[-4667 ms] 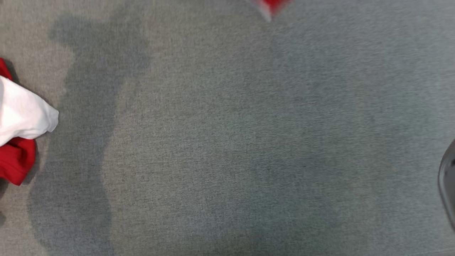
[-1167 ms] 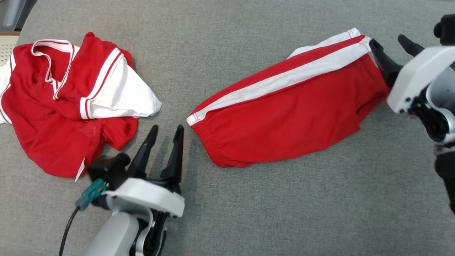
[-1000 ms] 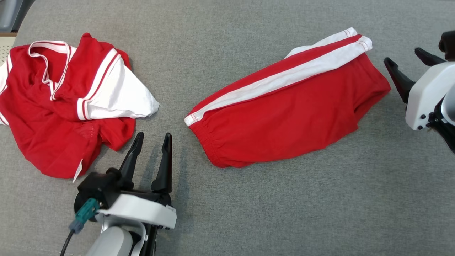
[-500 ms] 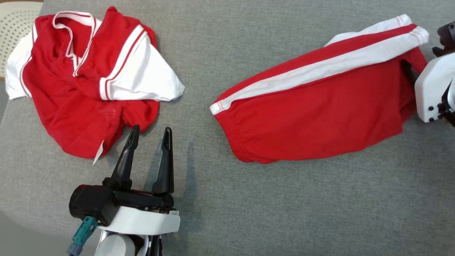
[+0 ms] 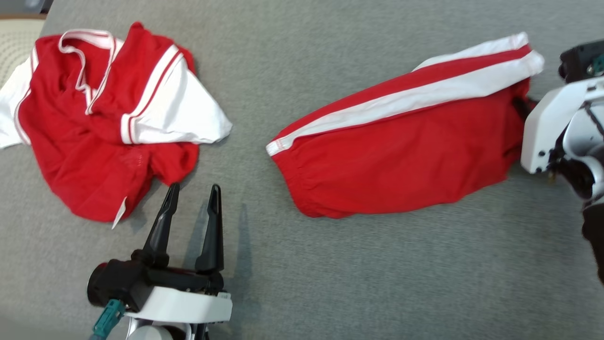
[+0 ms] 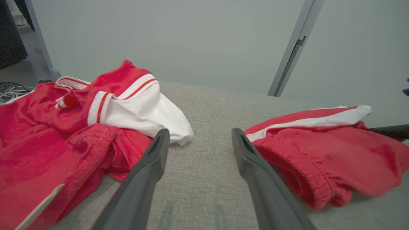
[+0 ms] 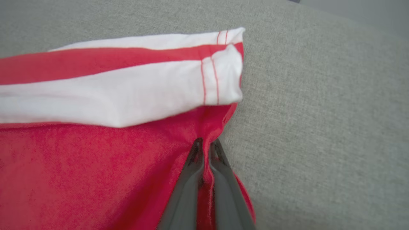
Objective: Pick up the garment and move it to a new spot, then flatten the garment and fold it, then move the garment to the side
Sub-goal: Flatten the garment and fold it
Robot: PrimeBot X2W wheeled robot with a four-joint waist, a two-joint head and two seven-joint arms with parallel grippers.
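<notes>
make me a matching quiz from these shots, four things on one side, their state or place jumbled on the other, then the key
Column 1
1. left gripper
2. right gripper
3. shorts
4. shirt

Column 2
A. crumpled heap at the head view's left
B. shut on red cloth near the white stripe's end
C. open, over the bare grey surface
D. laid out long, white side stripe showing

Pairs: 1-C, 2-B, 3-D, 4-A

One crumpled red-and-white shirt (image 5: pixel 108 123), one white-striped red pair of shorts (image 5: pixel 401 160), and two pincers: left pincer (image 5: pixel 195 187), right pincer (image 7: pixel 206 143).
</notes>
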